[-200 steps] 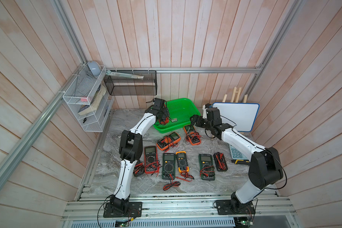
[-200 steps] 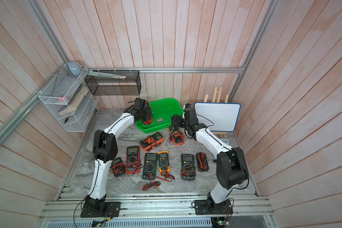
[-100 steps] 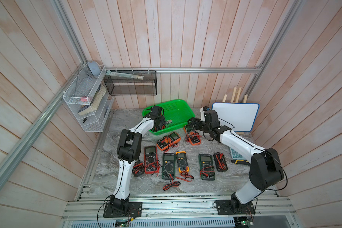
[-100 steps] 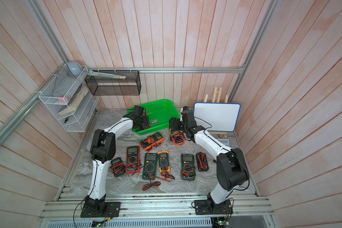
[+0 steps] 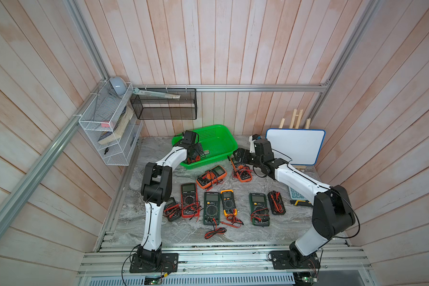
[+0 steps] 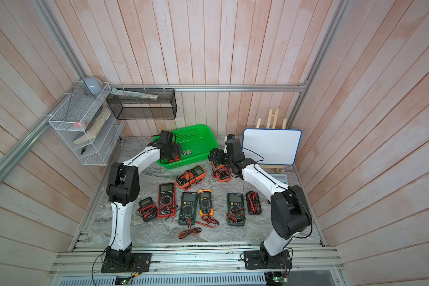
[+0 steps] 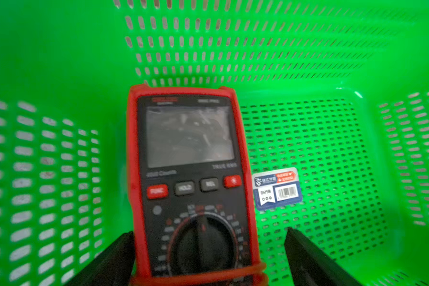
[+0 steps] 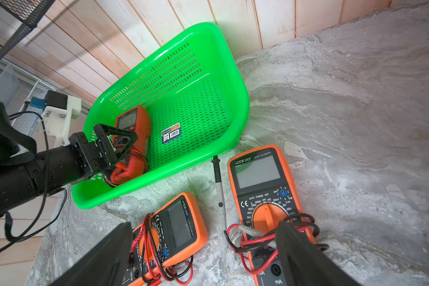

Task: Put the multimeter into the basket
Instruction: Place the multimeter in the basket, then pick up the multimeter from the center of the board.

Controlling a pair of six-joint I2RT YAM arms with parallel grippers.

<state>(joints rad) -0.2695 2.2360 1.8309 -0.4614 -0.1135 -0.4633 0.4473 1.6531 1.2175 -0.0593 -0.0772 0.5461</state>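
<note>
The bright green basket point(image 5: 223, 128) point(image 6: 201, 128) stands at the back of the table. A red multimeter point(image 7: 188, 173) point(image 8: 136, 121) lies face up on the basket's perforated floor point(image 7: 307, 138), in its near left corner, with red leads bundled at its lower end. My left gripper point(image 7: 208, 232) point(image 8: 117, 141) is inside the basket, open, with its fingers on either side of the meter's dial end. One finger point(image 7: 305, 252) stands clear of the case. My right gripper point(image 8: 203, 225) point(image 5: 240, 156) hangs open, empty, over two orange multimeters point(image 8: 260, 178) point(image 8: 176, 222) just in front of the basket.
Several more multimeters point(image 5: 211, 205) with leads lie in a row nearer the front. A loose probe point(image 8: 219, 188) lies between the orange meters. A whiteboard point(image 5: 295, 146) on an easel and a calculator point(image 5: 295, 195) are at the right. A white wire rack point(image 5: 107, 133) and a black mesh bin point(image 5: 164, 106) hang on the walls.
My left gripper went down into the basket's near left corner with the red multimeter, then opened and let it go. The right gripper shifted slightly and stayed open.
</note>
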